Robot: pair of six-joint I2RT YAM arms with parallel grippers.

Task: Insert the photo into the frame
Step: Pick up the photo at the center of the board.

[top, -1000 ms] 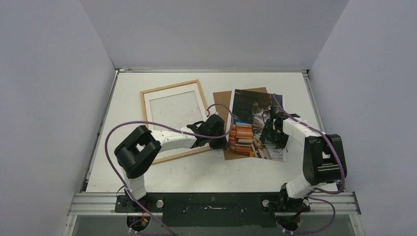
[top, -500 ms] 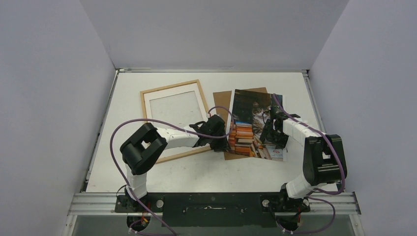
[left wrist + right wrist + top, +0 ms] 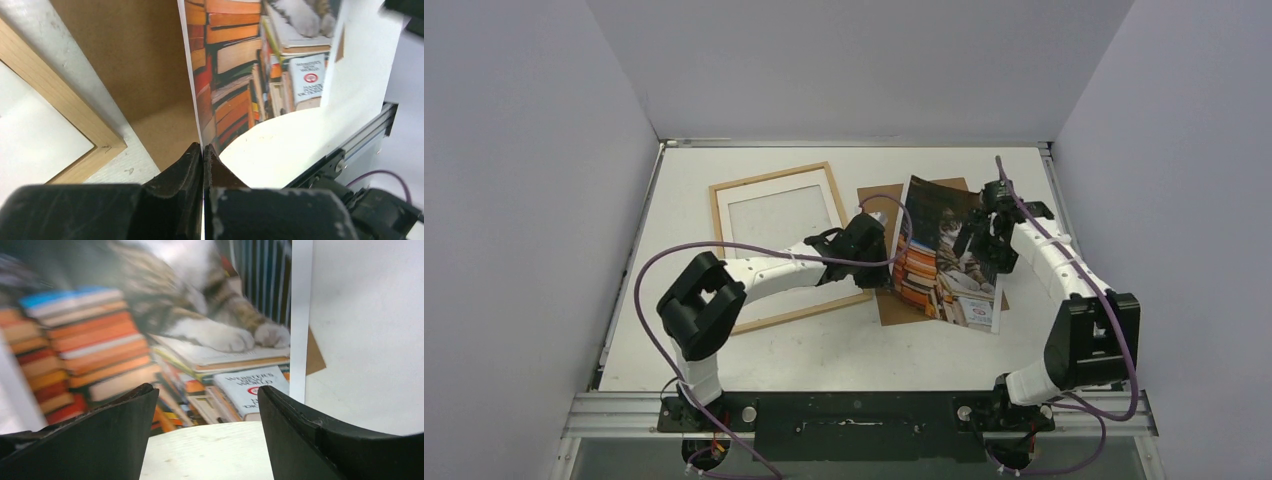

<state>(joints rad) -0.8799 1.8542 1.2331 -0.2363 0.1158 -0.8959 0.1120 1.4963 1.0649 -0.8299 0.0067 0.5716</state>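
Left gripper point(image 3: 203, 150) clamped on the lower left edge of the photo point(image 3: 250, 60) (print tilted up); right gripper point(image 3: 206, 390) spread wide, photo just ahead.

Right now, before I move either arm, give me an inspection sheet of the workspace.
Surface: white table, faint scuffs by the frame's corner in the left wrist view.
Job's things: the photo faces up, its left edge raised off the brown backing board. The frame lies flat to the left, with no photo in it.
Clutter: nothing seen.
Grippers: left gripper shut on the photo's left edge. Right gripper open, by the photo's right part.
Cables: purple cables, one looping wide of the left arm, one along the right arm.
Surroundings: grey walls on three sides and a metal rail at the near edge.
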